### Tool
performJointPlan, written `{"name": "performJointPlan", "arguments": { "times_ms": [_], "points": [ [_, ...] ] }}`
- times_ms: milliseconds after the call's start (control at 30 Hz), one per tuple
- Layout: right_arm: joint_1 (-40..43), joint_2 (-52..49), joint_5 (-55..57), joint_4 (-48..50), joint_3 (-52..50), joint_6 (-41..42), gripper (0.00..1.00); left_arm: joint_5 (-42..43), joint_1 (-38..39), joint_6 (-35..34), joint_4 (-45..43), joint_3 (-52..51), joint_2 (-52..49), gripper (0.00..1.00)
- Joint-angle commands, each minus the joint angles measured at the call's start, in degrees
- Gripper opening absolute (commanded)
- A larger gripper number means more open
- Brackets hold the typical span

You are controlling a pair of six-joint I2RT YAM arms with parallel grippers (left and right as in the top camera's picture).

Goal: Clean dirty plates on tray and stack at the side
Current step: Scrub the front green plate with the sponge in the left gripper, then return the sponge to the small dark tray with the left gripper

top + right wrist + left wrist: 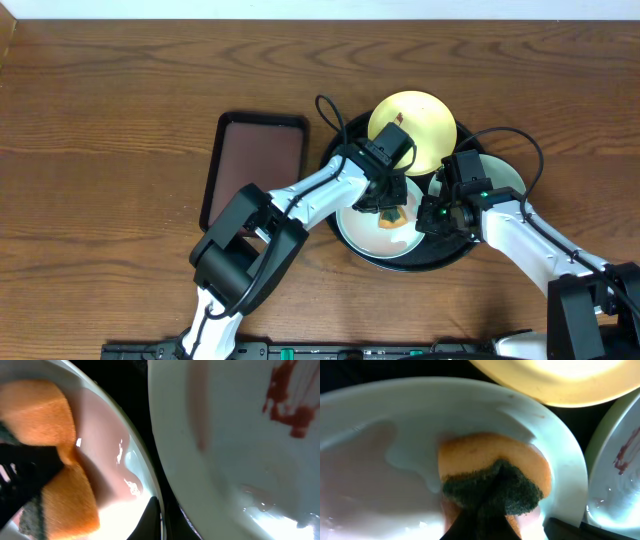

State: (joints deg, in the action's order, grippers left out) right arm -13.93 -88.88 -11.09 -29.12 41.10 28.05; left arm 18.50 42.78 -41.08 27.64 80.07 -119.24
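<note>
Orange sponge (495, 467), clamped in the left gripper (388, 197), presses the pale plate (395, 425) at the tray's (420, 266) front edge; right gripper (437, 215) clenched alongside.

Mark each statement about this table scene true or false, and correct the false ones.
1. The orange sponge with a green scouring side lies on the pale blue round plate. True.
2. The right hand grips that sponge. False: the left hand grips it. The right hand is shut, near the pale blue plate's edge.
3. The pale yellow round plate sits on the brown rectangular tray. False: it sits in the round black tray.
4. The mint green round plate carries a red smear. True.
</note>
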Motion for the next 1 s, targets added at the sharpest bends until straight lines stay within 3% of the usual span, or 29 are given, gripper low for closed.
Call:
{"name": "performJointPlan", "arguments": {
  "times_ms": [0,333,533,767,967],
  "points": [
    [0.3,-2.1,6.6,-2.0,-2.4,-0.7,0.01,-11.7,-4.2,4.0,2.9,-0.4,-3.4,0.07],
    [0.3,-2.1,6.6,-2.0,-2.4,-0.7,0.01,-34.5,-6.1,6.6,15.2,1.3,-2.5,0.07],
    [0.3,-2.1,6.6,-2.2,-2.4,-0.7,0.01,-34.9,-6.1,6.8,19.6,2.8,-2.5,0.07],
    [0.3,-2.1,6.6,-2.4,-2.4,-0.7,0.01,-41.9,-6.1,6.3,29.0,10.0,-2.5,0.08],
    [0.3,-2.1,6.6,-2.6,-2.4,-0.7,0.01,-41.6,-6.1,6.3,35.9,18.1,-2.4,0.07]
  ]
}}
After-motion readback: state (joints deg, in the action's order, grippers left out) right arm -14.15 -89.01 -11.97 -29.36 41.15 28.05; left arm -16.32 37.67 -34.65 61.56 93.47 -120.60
